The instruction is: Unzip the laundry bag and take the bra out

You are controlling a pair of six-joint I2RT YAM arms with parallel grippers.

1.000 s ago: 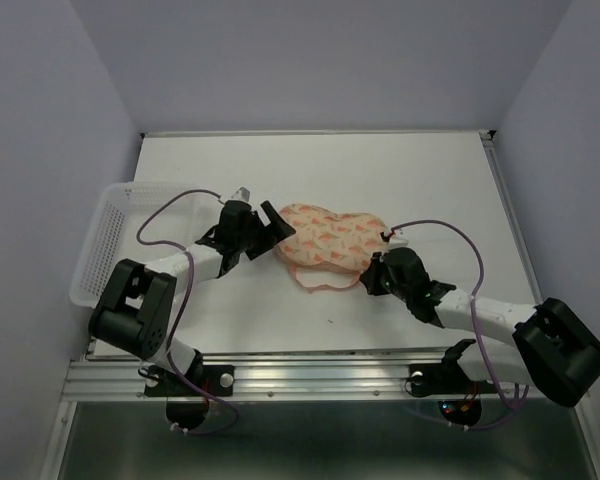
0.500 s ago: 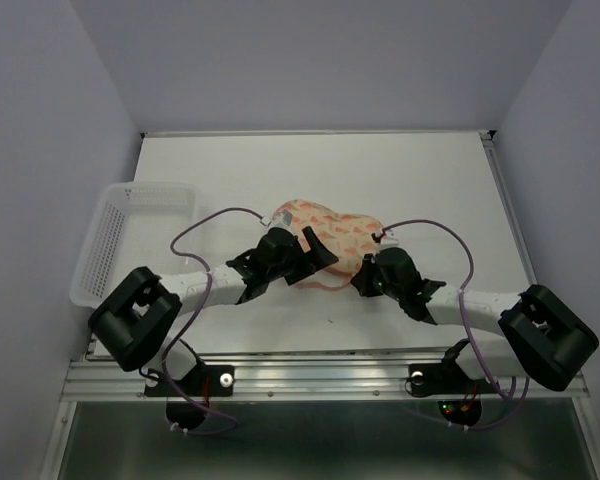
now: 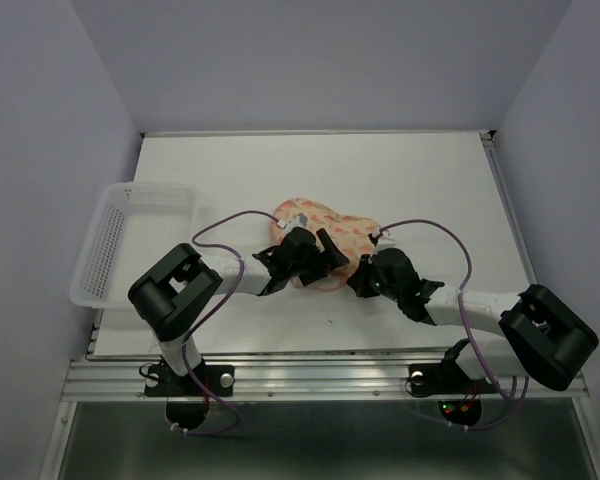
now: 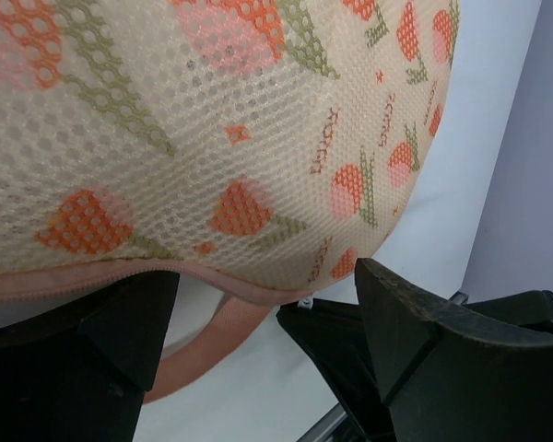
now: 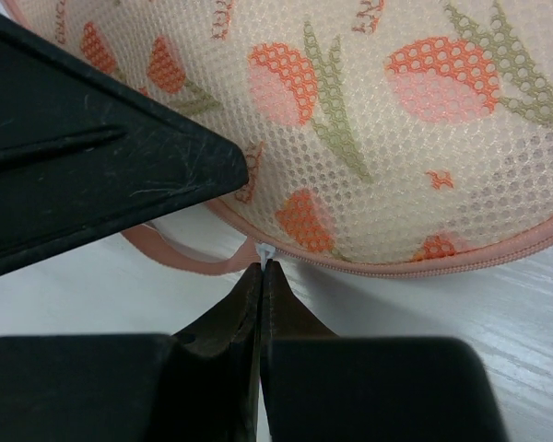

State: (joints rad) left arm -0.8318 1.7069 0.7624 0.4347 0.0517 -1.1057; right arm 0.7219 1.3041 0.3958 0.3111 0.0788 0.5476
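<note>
The peach-pink laundry bag [image 3: 320, 222] with orange print lies mid-table, zipped; it also shows in the left wrist view [image 4: 212, 138] and the right wrist view [image 5: 396, 120]. Its pink loop [image 5: 180, 260] hangs at the near rim. My right gripper [image 5: 261, 267] is shut on the small white zipper pull [image 5: 264, 251] at the bag's near edge; from above it sits at the bag's right front [image 3: 365, 275]. My left gripper [image 4: 267, 304] is open, its fingers astride the bag's near rim beside the loop [image 4: 198, 354]; from above it covers the bag's front [image 3: 320, 255]. The bra is hidden.
A clear plastic mesh basket [image 3: 115, 235] stands at the table's left edge. The white table [image 3: 400, 170] has walls behind and on both sides. Purple cables arc over both arms.
My left gripper has swung right from the bag's left end to its near front edge. My right gripper has edged left with the zipper pull. The bag has shifted slightly.
</note>
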